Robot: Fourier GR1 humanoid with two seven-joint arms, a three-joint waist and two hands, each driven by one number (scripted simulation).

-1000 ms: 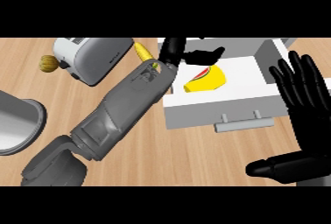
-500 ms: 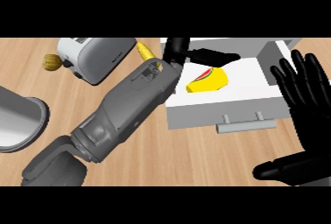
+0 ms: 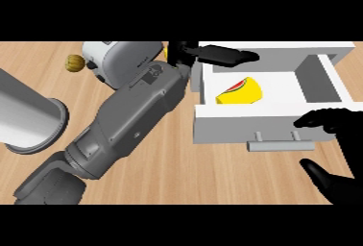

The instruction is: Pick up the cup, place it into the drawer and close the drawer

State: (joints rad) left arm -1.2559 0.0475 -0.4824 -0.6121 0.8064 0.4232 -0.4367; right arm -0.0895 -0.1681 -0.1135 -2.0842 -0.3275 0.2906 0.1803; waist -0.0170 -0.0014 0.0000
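Observation:
The yellow cup, with a red and green mark, lies on its side inside the open white drawer. No hand touches it. My left forearm crosses the counter diagonally. My left hand hovers over the drawer's far left corner with its fingers stretched out, holding nothing. My right hand comes in at the lower right. Its fingertips bend over the drawer's front panel near the right end, just above the grey handle, and its thumb sticks out below.
A white toaster stands at the back, left of the drawer, with a small brown object beside it. A large grey cylinder fills the left edge. A yellow sliver shows behind my left wrist.
My left hand has stayed near the drawer's far edge. My right hand has tipped from upright down onto the drawer's front.

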